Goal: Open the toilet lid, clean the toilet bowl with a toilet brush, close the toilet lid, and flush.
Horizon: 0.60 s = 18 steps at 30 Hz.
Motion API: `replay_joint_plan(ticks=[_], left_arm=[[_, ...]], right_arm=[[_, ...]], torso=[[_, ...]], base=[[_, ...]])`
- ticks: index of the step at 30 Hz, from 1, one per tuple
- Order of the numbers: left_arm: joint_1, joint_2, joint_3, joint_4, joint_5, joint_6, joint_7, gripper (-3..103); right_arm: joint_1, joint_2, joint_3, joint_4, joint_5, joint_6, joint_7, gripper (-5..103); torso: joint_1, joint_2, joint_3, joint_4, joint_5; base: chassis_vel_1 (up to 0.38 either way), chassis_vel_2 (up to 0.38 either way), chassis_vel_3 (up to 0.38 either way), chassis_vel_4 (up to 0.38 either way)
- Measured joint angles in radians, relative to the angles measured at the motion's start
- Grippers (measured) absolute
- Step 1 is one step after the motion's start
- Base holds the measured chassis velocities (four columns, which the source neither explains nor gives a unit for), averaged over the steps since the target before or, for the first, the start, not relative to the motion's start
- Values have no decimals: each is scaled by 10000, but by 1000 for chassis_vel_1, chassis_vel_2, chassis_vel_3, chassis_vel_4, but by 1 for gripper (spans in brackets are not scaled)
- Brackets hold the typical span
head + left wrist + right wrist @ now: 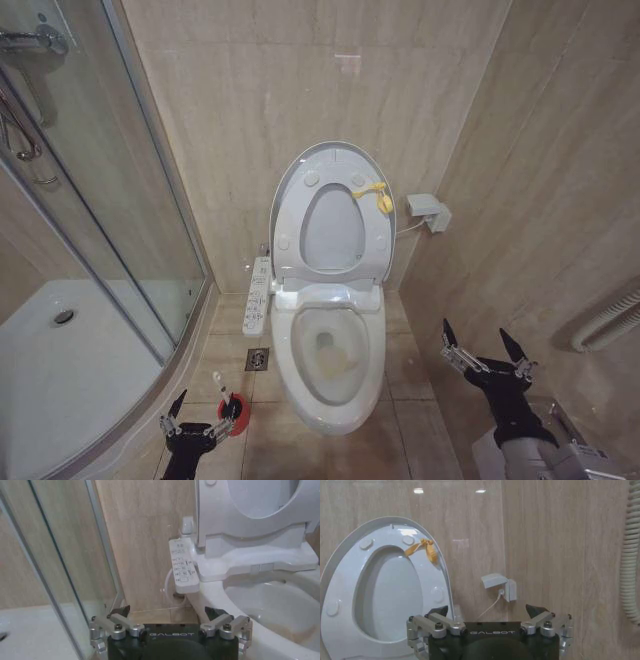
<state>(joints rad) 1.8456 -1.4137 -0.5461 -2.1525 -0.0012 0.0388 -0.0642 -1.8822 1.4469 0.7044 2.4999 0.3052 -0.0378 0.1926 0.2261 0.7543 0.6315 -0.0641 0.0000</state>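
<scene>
Stood with toilet lid (300, 175) raised against the wall and toilet bowl (330, 395) exposed, left gripper (197, 420) spread wide just beside the toilet brush (225, 394) on the floor, right gripper (487, 352) wide and idle; brush pickup judged next, needing a closing grasp.

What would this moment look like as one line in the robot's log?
toilet lid: raised | toilet bowl: exposed | toilet brush: in red holder | left pincer: open, beside brush | right pincer: open, idle
</scene>
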Motion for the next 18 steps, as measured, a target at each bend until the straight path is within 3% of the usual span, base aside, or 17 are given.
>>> replay_joint_plan(ticks=[3, 5, 6, 10, 12, 14, 18], left_arm=[[-15, -13, -6, 18, -5, -60, 38, 100], [-17, -29, -142, -113, -166, -614, 228, 99], [-17, -29, -142, -113, -166, -614, 228, 99], [-15, -75, -514, -640, -704, -2257, 776, 99], [-13, -79, -577, -725, -790, -2512, 860, 98], [-68, -73, -571, -327, -985, -2947, 1344, 98], [-124, 4, -601, 110, -1149, -3192, 1539, 98]], right_arm=[[0, 0, 0, 0, -1, 0, 0, 100], [0, 0, 0, 0, 0, 0, 0, 100], [0, 0, 0, 0, 0, 0, 0, 100], [0, 0, 0, 0, 0, 0, 0, 100], [0, 0, 0, 0, -1, 0, 0, 100], [0, 0, 0, 0, -1, 0, 0, 100], [0, 0, 0, 0, 0, 0, 0, 100]], torso=[[0, 0, 0, 0, -1], [0, 0, 0, 0, 0], [0, 0, 0, 0, 0], [0, 0, 0, 0, 0], [0, 0, 0, -1, 2], [0, 1, 0, -1, -1], [0, 2, 0, 1, 1]], base=[[0, 0, 0, 0], [0, 0, 0, 0], [0, 0, 0, 0], [0, 0, 0, 0], [0, 0, 0, 0], [0, 0, 0, 0], [0, 0, 0, 0]])
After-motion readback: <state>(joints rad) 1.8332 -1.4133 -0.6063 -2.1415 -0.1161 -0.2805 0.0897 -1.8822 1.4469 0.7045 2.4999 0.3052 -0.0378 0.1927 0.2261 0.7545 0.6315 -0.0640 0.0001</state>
